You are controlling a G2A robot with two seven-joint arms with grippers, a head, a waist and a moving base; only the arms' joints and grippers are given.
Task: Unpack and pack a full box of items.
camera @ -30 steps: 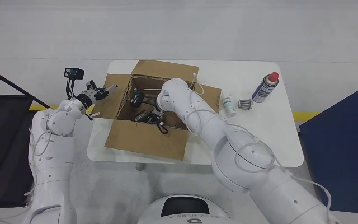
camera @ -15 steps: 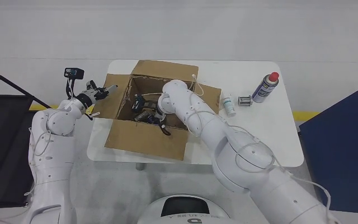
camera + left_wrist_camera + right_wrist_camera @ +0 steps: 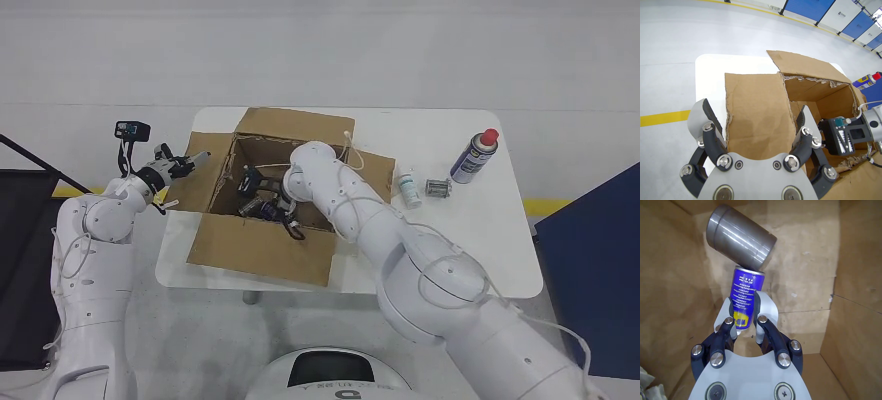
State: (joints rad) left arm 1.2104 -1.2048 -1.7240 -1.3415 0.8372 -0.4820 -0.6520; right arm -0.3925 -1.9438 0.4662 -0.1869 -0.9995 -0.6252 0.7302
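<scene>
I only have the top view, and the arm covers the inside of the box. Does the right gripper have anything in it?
Observer: Yes. The right wrist view shows the right gripper closed on a blue spray can, a finger on each side.
Operator: Anything crowding the can?
Observer: A metal cylinder lies tilted across its far end. I cannot tell if they touch.
Operator: And the left gripper?
Observer: The left gripper is open and holds nothing, facing the open flap of the box.
</scene>
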